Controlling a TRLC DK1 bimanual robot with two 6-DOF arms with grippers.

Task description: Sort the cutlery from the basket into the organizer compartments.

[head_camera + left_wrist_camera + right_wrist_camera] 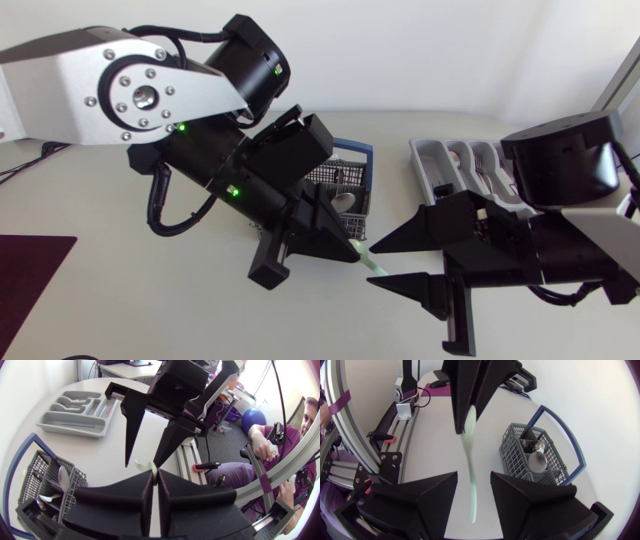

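A pale green plastic utensil sticks out of my left gripper, which is shut on one end of it above the table. In the right wrist view the utensil runs down between the spread fingers of my right gripper, with a gap on each side, so that gripper is open. Seen from the left wrist, my left gripper pinches the utensil, and the right gripper points at it. The grey wire basket with spoons stands behind them. The grey organizer lies at the back right.
The basket has a blue handle and holds metal spoons. The organizer has cutlery in some compartments. A dark purple mat lies at the table's left edge. Bare table lies in front of the grippers.
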